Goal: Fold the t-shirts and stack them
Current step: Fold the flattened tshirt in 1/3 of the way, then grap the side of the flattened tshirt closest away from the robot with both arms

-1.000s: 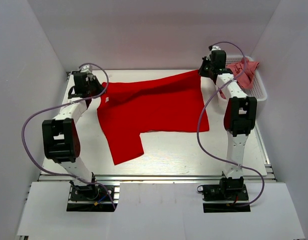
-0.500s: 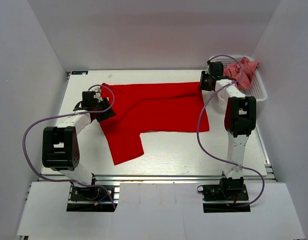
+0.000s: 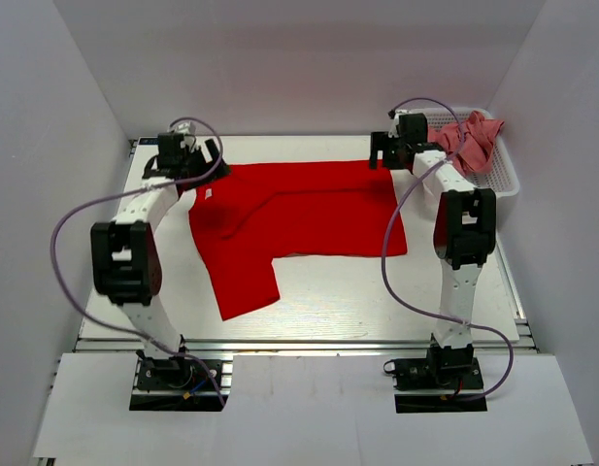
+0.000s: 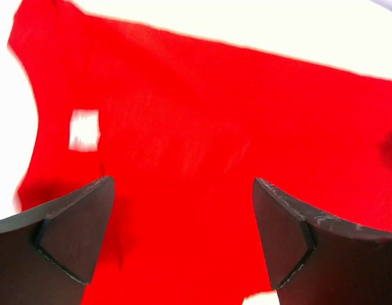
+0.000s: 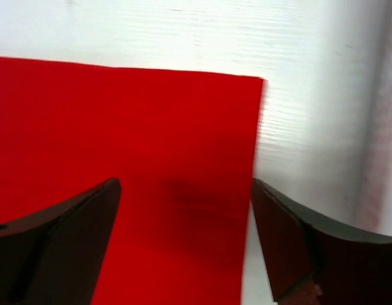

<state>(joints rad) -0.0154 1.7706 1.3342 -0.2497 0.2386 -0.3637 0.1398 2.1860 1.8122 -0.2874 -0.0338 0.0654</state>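
Both sets of jaws gape empty: left gripper (image 4: 183,182) and right gripper (image 5: 185,183) hover over the red t-shirt (image 3: 309,204), which is spread flat by the far edge of the counter (image 3: 357,291), apparently for folding.

The left arm (image 3: 124,267) and right arm (image 3: 464,228) have white link shells with black joint housings. 1 lilac cable (image 3: 383,257) per arm loops from a black base block (image 3: 178,374) to the wrist. The left tool (image 4: 183,241) and right tool (image 5: 183,244) each carry 2 matte black, wedge-shaped fingers (image 4: 75,235).
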